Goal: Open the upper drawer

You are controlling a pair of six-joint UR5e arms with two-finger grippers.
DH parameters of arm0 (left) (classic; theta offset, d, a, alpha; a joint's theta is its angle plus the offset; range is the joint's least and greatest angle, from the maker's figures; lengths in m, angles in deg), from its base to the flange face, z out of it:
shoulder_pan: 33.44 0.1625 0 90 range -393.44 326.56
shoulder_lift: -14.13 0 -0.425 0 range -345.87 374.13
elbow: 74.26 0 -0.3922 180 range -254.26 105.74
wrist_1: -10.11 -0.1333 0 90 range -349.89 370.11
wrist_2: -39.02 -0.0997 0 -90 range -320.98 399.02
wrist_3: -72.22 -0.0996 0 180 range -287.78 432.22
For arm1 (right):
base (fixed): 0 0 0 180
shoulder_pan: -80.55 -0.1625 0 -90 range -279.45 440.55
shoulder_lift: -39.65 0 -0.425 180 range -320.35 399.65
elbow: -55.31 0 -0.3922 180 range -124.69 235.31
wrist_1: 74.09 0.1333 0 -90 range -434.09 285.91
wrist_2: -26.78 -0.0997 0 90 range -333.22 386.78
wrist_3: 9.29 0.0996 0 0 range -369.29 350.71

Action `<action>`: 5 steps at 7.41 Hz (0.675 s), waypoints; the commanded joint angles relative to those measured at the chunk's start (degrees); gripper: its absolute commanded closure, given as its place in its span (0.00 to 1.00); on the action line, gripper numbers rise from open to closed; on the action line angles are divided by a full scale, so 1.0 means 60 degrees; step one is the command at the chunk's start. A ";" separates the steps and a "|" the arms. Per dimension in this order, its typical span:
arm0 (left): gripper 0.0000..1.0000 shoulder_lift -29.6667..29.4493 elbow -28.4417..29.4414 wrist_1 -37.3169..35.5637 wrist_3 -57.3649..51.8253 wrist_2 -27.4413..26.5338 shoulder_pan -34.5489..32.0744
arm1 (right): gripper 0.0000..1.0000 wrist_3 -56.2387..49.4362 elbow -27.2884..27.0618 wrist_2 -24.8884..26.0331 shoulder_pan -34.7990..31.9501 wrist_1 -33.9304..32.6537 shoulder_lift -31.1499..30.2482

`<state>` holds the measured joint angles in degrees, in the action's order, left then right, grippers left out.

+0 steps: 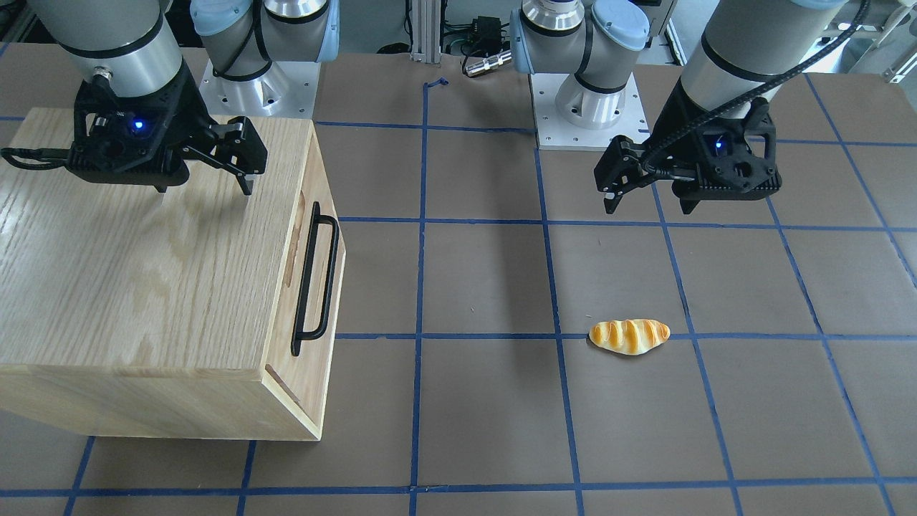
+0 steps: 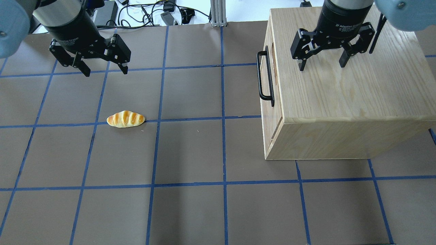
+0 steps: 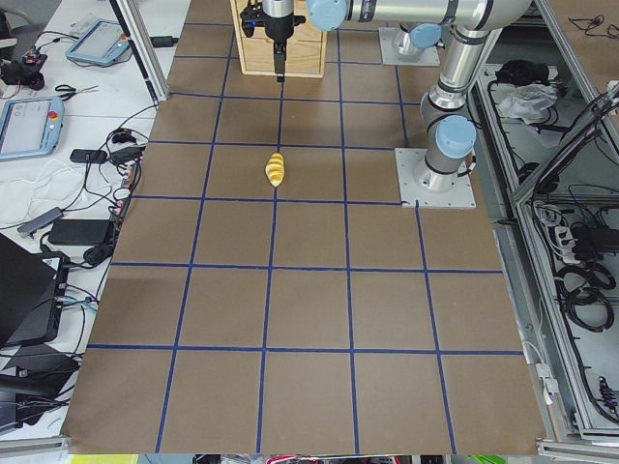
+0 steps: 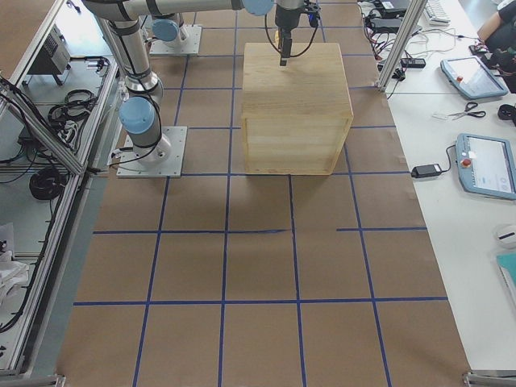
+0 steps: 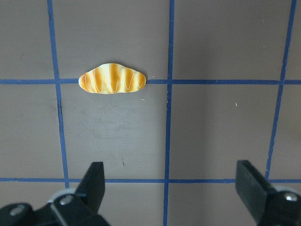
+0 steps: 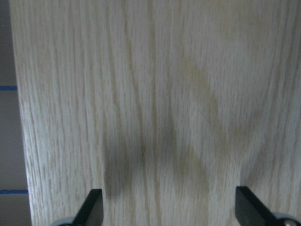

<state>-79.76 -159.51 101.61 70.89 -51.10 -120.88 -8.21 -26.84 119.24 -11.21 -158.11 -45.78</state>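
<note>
Upper drawer [image 2: 276, 86]: light oak front, apparently shut, in the cabinet [image 2: 340, 95] at 3 o'clock on the counter [image 2: 190, 153] in the overhead view, facing 9 o'clock. Right end effector [image 2: 322, 66] hangs over the cabinet top, spread wide and empty. The left end effector [image 2: 106, 72] at 10 o'clock is likewise spread and empty. Advised: move the right one toward 9 o'clock past the front edge, lower it, grip the black bar handle [image 2: 260, 78] at mid-length, and pull straight. An oblong slot sits behind the handle.
</note>
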 commanded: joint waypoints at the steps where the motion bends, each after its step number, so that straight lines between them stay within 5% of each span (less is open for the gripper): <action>1: 0.00 -0.0244 -0.0030 -0.0393 0.0162 0.0077 -0.0017 | 0.00 0.0010 0.0010 0.0000 0.0000 0.0000 0.0000; 5: 0.00 -0.0258 0.0043 -0.0602 0.0907 0.0107 -0.0396 | 0.00 0.0010 0.0010 0.0000 0.0000 0.0000 0.0000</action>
<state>-80.96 -159.40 98.20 74.20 -50.57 -122.08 -8.19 -26.78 119.24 -11.21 -158.11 -45.78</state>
